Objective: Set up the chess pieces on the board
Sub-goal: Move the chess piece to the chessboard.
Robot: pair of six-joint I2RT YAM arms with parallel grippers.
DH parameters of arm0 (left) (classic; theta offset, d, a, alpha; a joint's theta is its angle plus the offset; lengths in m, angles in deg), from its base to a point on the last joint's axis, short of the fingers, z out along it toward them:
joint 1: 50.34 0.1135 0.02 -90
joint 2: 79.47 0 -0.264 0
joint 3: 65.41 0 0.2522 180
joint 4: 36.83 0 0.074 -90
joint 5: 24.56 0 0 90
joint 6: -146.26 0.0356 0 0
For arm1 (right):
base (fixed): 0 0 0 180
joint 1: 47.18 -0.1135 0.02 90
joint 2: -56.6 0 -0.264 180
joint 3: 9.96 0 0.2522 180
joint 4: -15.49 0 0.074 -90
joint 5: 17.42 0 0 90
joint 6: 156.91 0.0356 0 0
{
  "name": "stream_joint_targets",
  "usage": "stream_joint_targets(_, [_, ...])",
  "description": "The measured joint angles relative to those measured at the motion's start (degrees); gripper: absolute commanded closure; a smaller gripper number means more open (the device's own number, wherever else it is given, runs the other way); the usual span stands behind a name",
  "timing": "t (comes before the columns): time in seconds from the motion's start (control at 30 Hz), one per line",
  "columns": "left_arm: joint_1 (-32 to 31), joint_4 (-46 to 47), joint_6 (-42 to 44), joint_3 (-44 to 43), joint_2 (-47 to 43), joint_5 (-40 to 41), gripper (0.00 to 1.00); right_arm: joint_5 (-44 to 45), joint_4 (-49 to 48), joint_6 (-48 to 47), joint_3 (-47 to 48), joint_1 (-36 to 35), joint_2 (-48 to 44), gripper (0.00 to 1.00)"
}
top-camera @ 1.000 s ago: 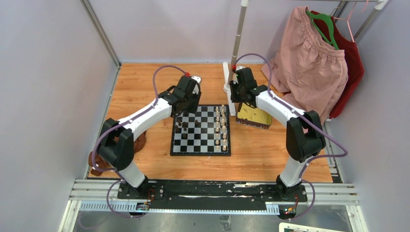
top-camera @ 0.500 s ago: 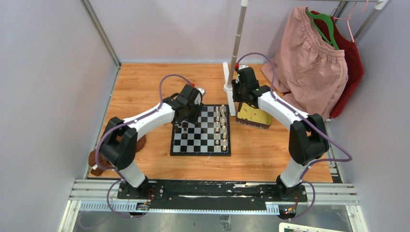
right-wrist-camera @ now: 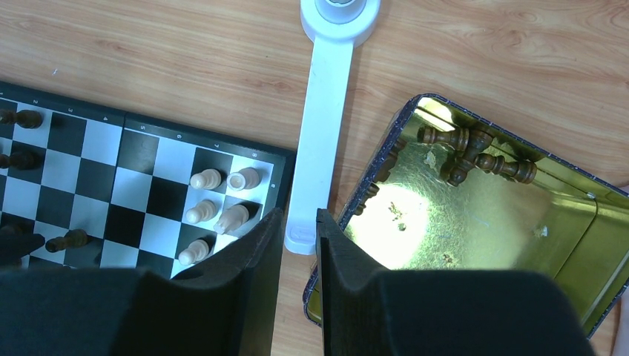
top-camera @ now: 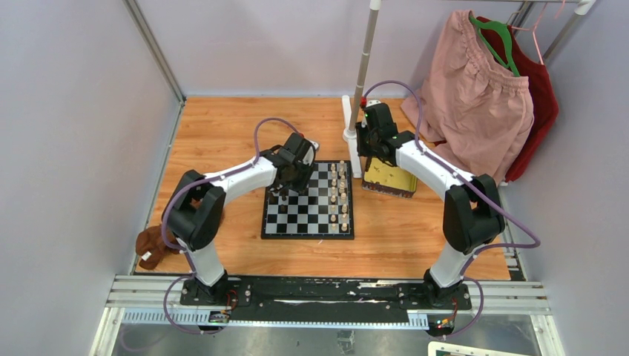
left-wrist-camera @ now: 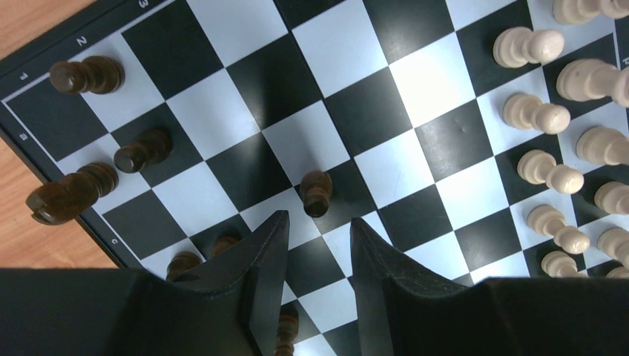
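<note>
The board lies in the middle of the table. Cream chess pieces stand in two columns on its right side, and a few dark chess pieces stand near its left edge. My left gripper hangs open over the board's left part with nothing between its fingers. A dark pawn stands just beyond the fingertips. My right gripper hovers between the board and the gold tray, its jaws a narrow gap apart and empty. Several dark pieces lie in the tray's far corner.
A white pole foot lies between board and tray, directly under my right fingers. A clothes rack with a pink garment stands at the back right. A brown plush toy sits at the table's left edge. Grey walls close in both sides.
My left arm has swung its gripper from the board's far left corner toward the near side, and its elbow moved right, uncovering the plush toy. The right gripper shifted slightly, then stayed still.
</note>
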Motion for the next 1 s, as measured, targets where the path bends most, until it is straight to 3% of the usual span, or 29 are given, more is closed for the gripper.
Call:
stream_joint_targets(0.4, [0.00, 1.36, -0.02, -2.25, 2.16, 0.70, 0.61, 0.00, -0.02, 0.00, 0.00, 0.02, 0.02, 0.73])
stream_joint_targets(0.8, [0.00, 1.62, -0.02, -2.27, 2.51, 0.92, 0.86, 0.00, -0.02, 0.00, -0.11, 0.26, 0.00, 0.73])
stream_joint_targets(1.0, [0.00, 1.55, -0.02, -2.29, 2.49, 2.78, 0.90, -0.02, -0.02, 0.00, -0.13, 0.35, 0.02, 0.73])
